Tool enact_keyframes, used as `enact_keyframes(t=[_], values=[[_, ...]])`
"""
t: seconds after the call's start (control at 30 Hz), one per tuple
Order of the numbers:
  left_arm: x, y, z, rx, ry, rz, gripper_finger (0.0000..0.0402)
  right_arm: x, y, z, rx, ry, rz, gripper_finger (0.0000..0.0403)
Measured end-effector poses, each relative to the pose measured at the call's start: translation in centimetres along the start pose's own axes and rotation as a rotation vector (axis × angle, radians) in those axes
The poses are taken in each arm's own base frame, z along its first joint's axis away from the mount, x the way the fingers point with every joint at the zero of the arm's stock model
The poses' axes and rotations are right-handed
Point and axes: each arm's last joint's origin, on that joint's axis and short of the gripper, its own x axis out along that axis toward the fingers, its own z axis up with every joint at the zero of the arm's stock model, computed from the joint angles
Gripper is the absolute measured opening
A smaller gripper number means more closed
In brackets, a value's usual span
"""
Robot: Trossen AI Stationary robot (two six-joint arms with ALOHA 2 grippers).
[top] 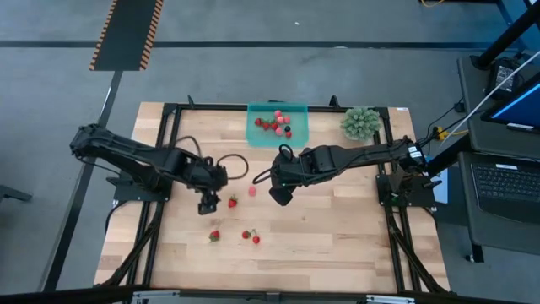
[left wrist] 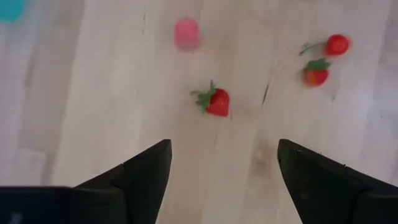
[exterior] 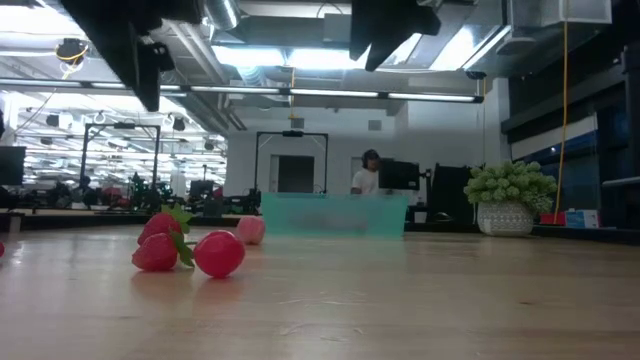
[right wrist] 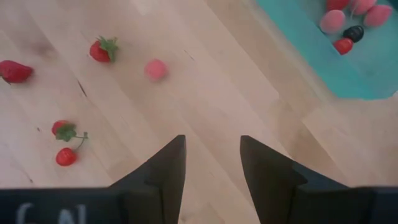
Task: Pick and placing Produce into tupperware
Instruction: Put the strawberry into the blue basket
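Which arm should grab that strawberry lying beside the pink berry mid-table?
Left, probably. The left hand hangs open right beside the strawberry, which sits just ahead of its fingers in the left wrist view. The right hand is empty too, but lies past the pink berry.

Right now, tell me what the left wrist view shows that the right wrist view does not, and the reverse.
Only the left wrist view: the open left gripper over the table.
Only the right wrist view: the berries inside the tupperware, one strawberry lying apart, and the right gripper, holding nothing.
Both: the green-topped strawberry, the pink piece and the red pair.
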Motion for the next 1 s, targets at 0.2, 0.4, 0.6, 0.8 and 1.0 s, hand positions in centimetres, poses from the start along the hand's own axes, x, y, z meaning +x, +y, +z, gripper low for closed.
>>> enact_keyframes(t=[0.2, 0.4, 0.6, 0.8, 1.0], values=[[2.9, 0.3, 0.9, 0.001, 0.126, 0.019, 0.0283, 0.0, 0.0, 0.0, 0.000, -0.002, 0.004, 0.0155], [4.2, 1.3, 1.3, -0.014, 0.220, 0.003, 0.0283, -0.1, -0.1, -0.4, 0.035, 0.032, -0.021, 0.0155], [3.3, 1.5, 0.3, 0.026, 0.276, 0.030, 0.0283, -0.2, -0.4, -1.2, 0.007, 0.090, -0.060, 0.0155], [5.1, 2.0, -2.1, 0.033, 0.203, 0.002, 0.0283, -0.3, -1.0, -1.7, 0.031, 0.141, -0.121, 0.0155], [7.8, 2.8, -2.4, -0.035, 0.015, -0.065, 0.0283, -0.2, -1.8, -1.4, 0.090, 0.168, -0.166, 0.0155]])
